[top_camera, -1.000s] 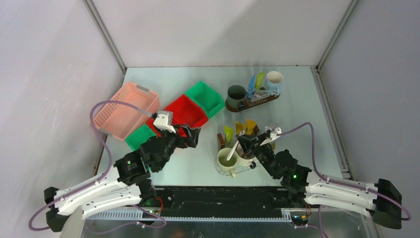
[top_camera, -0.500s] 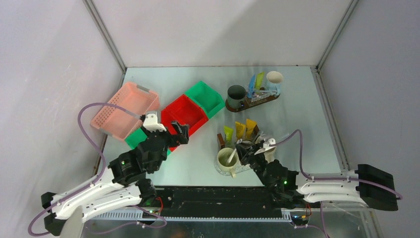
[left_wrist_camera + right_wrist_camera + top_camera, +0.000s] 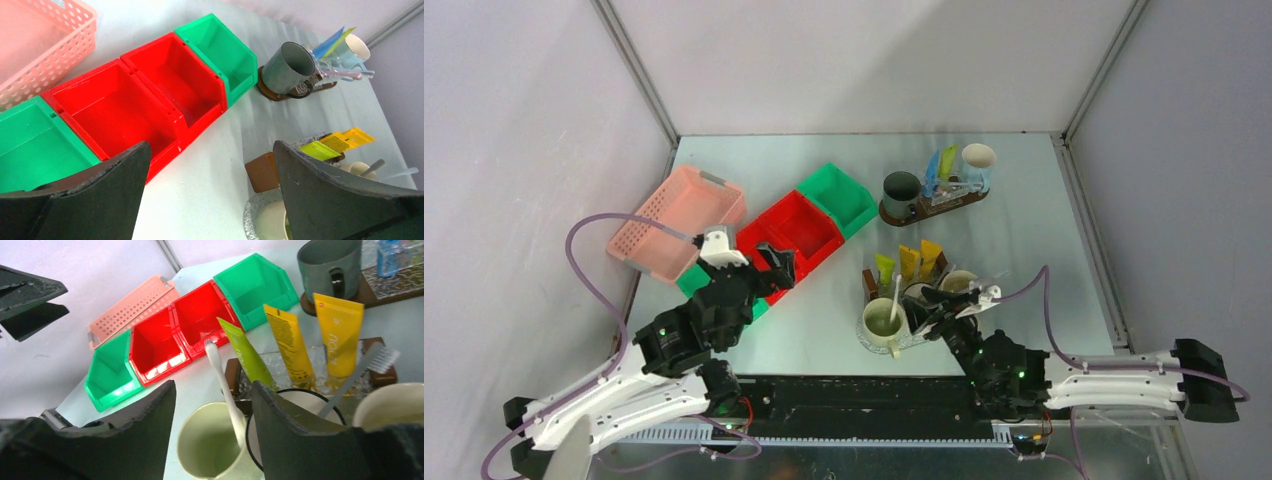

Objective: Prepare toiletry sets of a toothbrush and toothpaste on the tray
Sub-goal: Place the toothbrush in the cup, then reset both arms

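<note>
A white toothbrush (image 3: 222, 385) leans in the cream mug (image 3: 215, 445) on the near silver tray (image 3: 248, 218). My right gripper (image 3: 212, 390) hovers open near that mug, touching nothing. Beside it, a black-rimmed white mug (image 3: 300, 400) holds a grey toothbrush (image 3: 360, 372). Behind the mugs stand a green toothpaste tube (image 3: 247, 357) and two yellow ones (image 3: 290, 342). A far tray carries a dark mug (image 3: 901, 188), a pale blue mug (image 3: 977, 160) and tubes (image 3: 939, 165). My left gripper (image 3: 774, 270) hangs open and empty near the red bins.
Red bins (image 3: 799, 228) and green bins (image 3: 844, 195) run in a diagonal row at the left centre. A pink perforated basket (image 3: 679, 220) sits beyond them by the left wall. A third mug (image 3: 959, 282) stands on the right of the near tray.
My right gripper has opened and let go of the white toothbrush, which now rests in the cream mug, and has drawn back slightly. The left arm has drifted left and back.
</note>
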Robot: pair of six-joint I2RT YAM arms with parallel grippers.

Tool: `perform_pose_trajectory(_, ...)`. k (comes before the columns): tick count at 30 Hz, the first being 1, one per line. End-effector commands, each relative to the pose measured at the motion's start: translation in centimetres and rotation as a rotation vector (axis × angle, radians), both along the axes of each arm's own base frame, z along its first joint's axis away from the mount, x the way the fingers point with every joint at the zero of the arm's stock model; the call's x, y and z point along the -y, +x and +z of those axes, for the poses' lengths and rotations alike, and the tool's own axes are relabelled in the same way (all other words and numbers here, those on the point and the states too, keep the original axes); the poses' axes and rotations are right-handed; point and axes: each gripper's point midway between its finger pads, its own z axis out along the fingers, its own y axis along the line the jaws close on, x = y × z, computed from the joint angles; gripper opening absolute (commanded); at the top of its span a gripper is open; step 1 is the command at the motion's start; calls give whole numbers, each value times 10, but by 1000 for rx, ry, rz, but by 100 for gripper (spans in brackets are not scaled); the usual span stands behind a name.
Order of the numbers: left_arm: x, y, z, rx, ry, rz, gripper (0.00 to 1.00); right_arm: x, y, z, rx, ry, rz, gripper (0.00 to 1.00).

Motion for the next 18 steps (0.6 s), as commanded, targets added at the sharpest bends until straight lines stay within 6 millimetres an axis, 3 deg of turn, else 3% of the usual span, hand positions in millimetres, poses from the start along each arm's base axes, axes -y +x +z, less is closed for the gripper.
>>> perform_pose_trajectory(1, -17, 2, 12, 29, -29, 76, 98, 20, 3, -1, -30, -24, -65, 62)
perform_pose_trajectory(6, -27, 1, 13, 33, -6, 101, 98, 52, 8, 30, -1, -35, -144, 79)
perform_pose_trajectory(9, -34, 0, 16, 39, 11, 123, 98, 78, 13, 55, 29, -44, -203, 97)
perform_pose_trajectory(10, -38, 0, 17, 41, 21, 136, 98, 85, 14, 53, 29, -85, -220, 98)
perform_pose_trajectory(11, -40, 0, 18, 43, 25, 142, 98, 95, 15, 66, 33, -64, -240, 99)
perform_pose_trajectory(12, -44, -1, 20, 47, 30, 156, 98, 103, 16, 63, 31, -105, -258, 99)
perform_pose_trajectory(18, -67, -5, 31, 73, 63, 226, 98, 156, 18, 95, 48, -119, -370, 99)
